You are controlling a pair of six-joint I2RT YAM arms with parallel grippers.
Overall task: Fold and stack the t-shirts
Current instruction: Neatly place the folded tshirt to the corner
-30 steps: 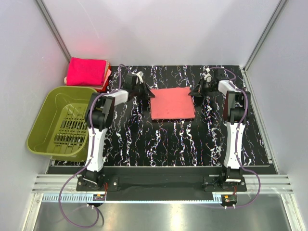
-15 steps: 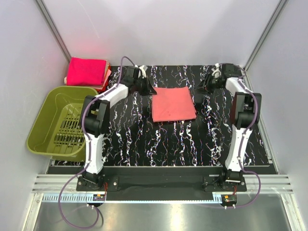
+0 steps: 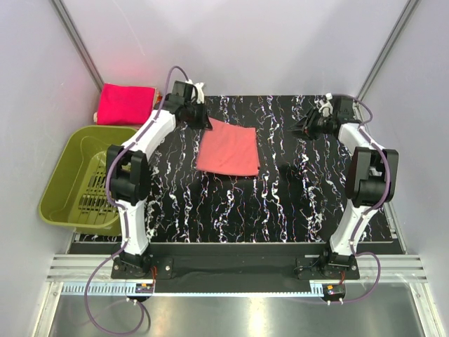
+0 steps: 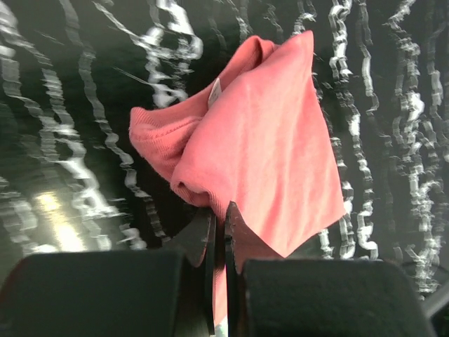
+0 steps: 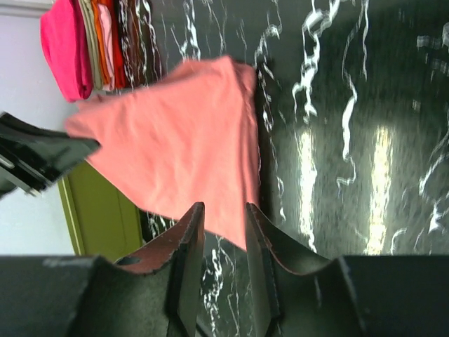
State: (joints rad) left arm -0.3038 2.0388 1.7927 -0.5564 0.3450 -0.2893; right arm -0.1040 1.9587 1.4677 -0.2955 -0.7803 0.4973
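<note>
Toward the far left of the counter (image 3: 295,203): left gripper (image 3: 198,116), jaws shut on a corner of the folded salmon t-shirt (image 3: 228,147), which lies mid-counter with that corner lifted. Opposite, right gripper (image 3: 309,128), jaws partly open, empty, well apart from the cloth. Step, as judged: stacking. The next move calls for carrying the shirt squarely onto the magenta stack (image 3: 126,104) without unfolding it.
</note>
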